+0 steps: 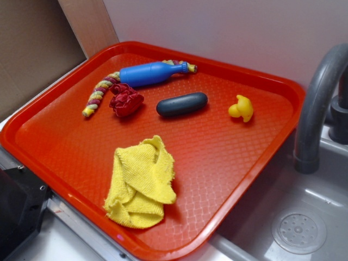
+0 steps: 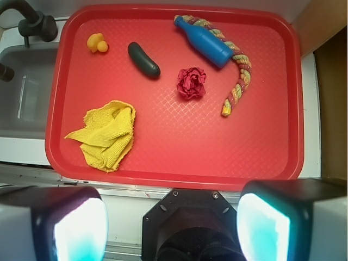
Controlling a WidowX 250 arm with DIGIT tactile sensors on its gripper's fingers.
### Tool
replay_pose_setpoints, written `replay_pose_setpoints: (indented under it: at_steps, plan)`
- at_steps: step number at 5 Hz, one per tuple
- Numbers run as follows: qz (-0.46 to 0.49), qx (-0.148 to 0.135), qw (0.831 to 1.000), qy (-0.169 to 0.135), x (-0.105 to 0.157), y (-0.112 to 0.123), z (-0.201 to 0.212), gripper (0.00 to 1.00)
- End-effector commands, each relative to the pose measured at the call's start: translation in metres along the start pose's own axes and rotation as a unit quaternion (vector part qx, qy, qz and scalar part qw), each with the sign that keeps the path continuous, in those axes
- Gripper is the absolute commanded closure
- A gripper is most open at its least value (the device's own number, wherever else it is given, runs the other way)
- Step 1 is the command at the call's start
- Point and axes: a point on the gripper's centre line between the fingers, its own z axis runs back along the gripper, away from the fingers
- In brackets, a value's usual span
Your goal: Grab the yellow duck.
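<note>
The yellow duck (image 1: pixel 241 108) sits alone on the red tray (image 1: pixel 228 163), in the corner nearest the grey faucet (image 1: pixel 318 109) and the sink (image 1: pixel 304 217). In the wrist view the yellow duck (image 2: pixel 97 43) appears at the tray's (image 2: pixel 163 147) upper left, far from the camera. It is tiny and rounded, and looks tipped on its side, its short long axis running roughly across the tray towards the dark oval bar (image 1: pixel 182 104); which end is the head cannot be told for sure.

The bar lies just beside it but apart, and in the wrist view the bar (image 2: pixel 143 59) slants diagonally. Farther off rest a crumpled red cloth (image 1: pixel 126 100), a blue plastic bottle (image 1: pixel 153 73) lying over a braided rope toy (image 1: pixel 100 93), and a bunched yellow woven cloth (image 1: pixel 141 182) near the tray's front edge.

The gripper (image 2: pixel 171 225) hangs above the tray's near rim, well apart from everything, its fingers (image 2: pixel 70 225) spread wide with nothing between them.

The risks, as judged from here: the arm must cross the whole tray, and the larger yellow cloth could be mistaken for the target. The duck's smooth, rounded body could squirt from closing fingers or be nudged toward the rim. A descent drifting too far toward the sink could bring the arm near the faucet.
</note>
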Motion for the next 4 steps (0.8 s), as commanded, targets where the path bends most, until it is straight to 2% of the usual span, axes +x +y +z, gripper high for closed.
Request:
replay_pose_setpoints:
  at_steps: [1, 2, 3, 4]
  plan:
    - [0.0, 0.0, 1.0, 0.0, 0.0, 0.0, 0.0, 0.0]
    - [0.079, -0.01, 0.996, -0.035, 0.031, -0.014, -0.01, 0.0]
    - [0.203, -0.009, 0.978, -0.041, 0.067, -0.027, -0.026, 0.0]
    - [0.294, -0.015, 0.955, -0.017, 0.099, -0.047, -0.057, 0.0]
